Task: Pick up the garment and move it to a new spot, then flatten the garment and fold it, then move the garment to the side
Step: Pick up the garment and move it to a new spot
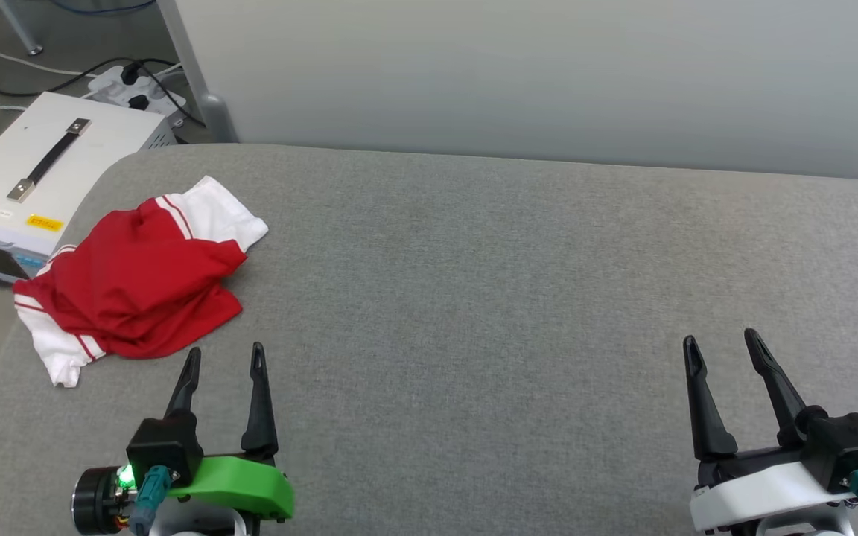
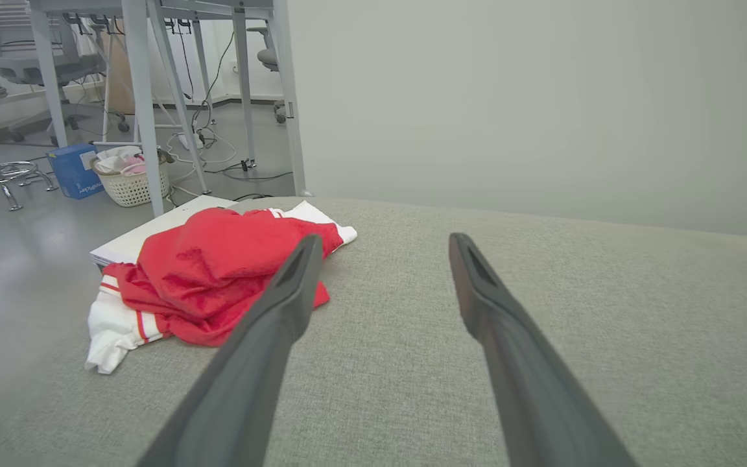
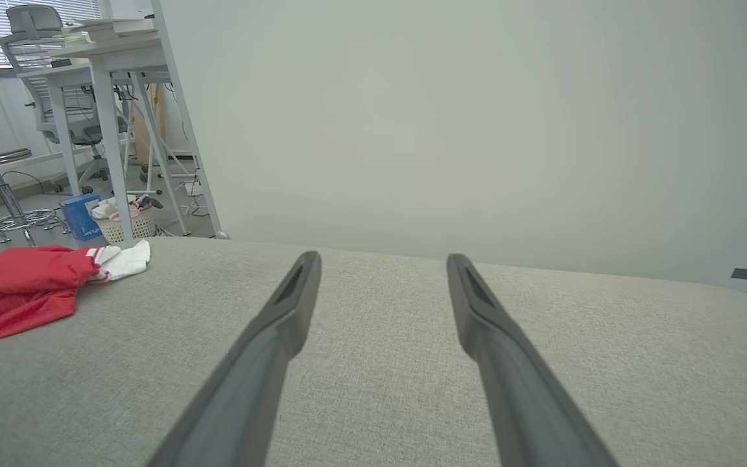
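Red garment [image 1: 138,290] with white red-striped sleeves, grey fabric surface [image 1: 474,298], white box [image 1: 97,145], yellow label [image 1: 45,222].

The head camera looks forward and down on the grey padded surface [image 1: 474,298] from above, the 2 wrist cameras sit low and near over it, facing the pale wall [image 2: 542,97], and all 3 views share the red garment [image 1: 138,290] at its left end.
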